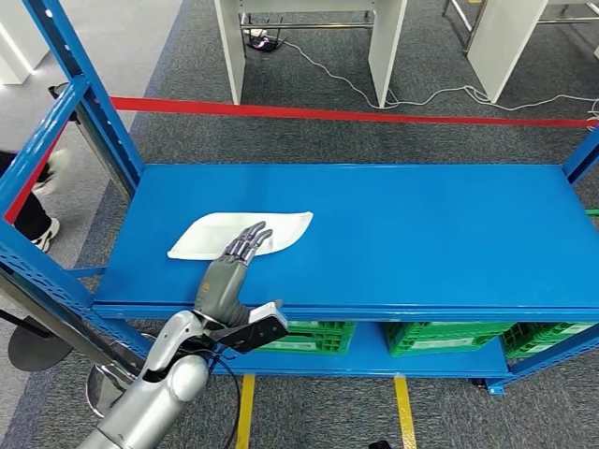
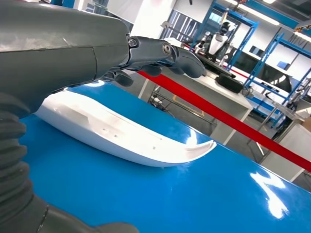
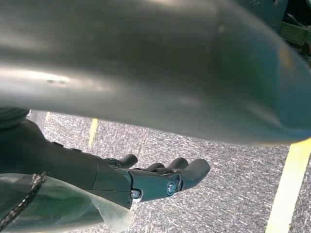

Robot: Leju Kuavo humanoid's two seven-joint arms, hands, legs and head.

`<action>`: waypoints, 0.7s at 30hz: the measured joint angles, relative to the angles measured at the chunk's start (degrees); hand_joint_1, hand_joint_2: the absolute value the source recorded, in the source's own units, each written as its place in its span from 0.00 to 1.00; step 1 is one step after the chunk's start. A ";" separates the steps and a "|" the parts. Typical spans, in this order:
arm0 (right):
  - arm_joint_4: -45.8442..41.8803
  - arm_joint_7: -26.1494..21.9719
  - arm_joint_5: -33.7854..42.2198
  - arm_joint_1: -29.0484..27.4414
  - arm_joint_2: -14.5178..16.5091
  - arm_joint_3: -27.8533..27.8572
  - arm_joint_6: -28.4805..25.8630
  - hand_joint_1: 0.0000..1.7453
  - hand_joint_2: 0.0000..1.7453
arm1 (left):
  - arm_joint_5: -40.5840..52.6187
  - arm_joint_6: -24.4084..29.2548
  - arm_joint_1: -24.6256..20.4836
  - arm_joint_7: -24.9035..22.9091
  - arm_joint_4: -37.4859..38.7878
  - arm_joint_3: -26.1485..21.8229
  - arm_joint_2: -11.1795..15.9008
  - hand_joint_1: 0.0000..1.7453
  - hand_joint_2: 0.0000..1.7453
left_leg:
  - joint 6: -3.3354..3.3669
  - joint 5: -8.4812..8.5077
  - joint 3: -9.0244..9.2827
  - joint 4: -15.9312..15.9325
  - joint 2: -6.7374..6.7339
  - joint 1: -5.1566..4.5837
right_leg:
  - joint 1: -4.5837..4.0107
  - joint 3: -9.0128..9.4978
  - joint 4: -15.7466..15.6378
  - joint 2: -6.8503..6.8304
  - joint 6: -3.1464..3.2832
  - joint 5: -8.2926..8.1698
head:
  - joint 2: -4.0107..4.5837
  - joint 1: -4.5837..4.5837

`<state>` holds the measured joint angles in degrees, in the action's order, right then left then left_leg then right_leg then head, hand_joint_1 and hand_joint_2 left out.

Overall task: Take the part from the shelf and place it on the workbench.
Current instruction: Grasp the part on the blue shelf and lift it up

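Observation:
A long white curved part (image 1: 240, 233) lies flat on the blue shelf (image 1: 424, 243), toward its left side. My left hand (image 1: 229, 267) reaches over the shelf's front edge with its fingers stretched out above the part's near edge, holding nothing. In the left wrist view the white part (image 2: 121, 133) lies below the extended fingers (image 2: 165, 53), with a gap between them. My right hand (image 3: 154, 179) hangs low over grey carpet, its fingers loosely extended and empty.
Blue uprights (image 1: 78, 94) frame the shelf at left and right. Green crates (image 1: 438, 337) sit on the lower level. A red barrier strip (image 1: 353, 114) runs behind the shelf, with white table legs (image 1: 385, 47) beyond. A person's shoe (image 1: 42, 234) is at far left.

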<state>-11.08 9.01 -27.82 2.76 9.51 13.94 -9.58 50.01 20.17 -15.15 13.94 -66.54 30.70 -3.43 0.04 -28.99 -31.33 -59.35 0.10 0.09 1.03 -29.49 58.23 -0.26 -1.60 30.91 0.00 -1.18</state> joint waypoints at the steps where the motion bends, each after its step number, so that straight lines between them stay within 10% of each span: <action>1: 0.00 0.00 0.00 0.00 0.00 0.00 -0.01 0.00 0.00 | 0.00 0.00 -0.02 -0.01 0.08 0.03 0.02 0.00 1.00 | 0.00 0.00 0.00 0.00 0.00 0.00 | 0.00 0.00 0.00 0.00 0.00 0.00 | 0.00 0.00; 21: 0.01 -0.21 -0.10 0.00 0.00 0.02 -0.01 0.00 0.00 | 4.98 3.07 -0.19 -3.24 0.30 0.26 0.35 0.00 1.00 | 0.00 0.00 0.00 0.00 0.00 0.00 | 0.00 0.00 0.00 0.00 0.00 0.00 | 0.01 0.01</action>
<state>-11.08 8.80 -27.93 2.76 9.51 13.97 -9.59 54.99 23.25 -15.34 10.70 -66.24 30.97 -3.08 0.04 -28.99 -31.33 -59.34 0.10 0.09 1.03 -29.49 58.23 -0.26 -1.60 30.91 0.01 -1.18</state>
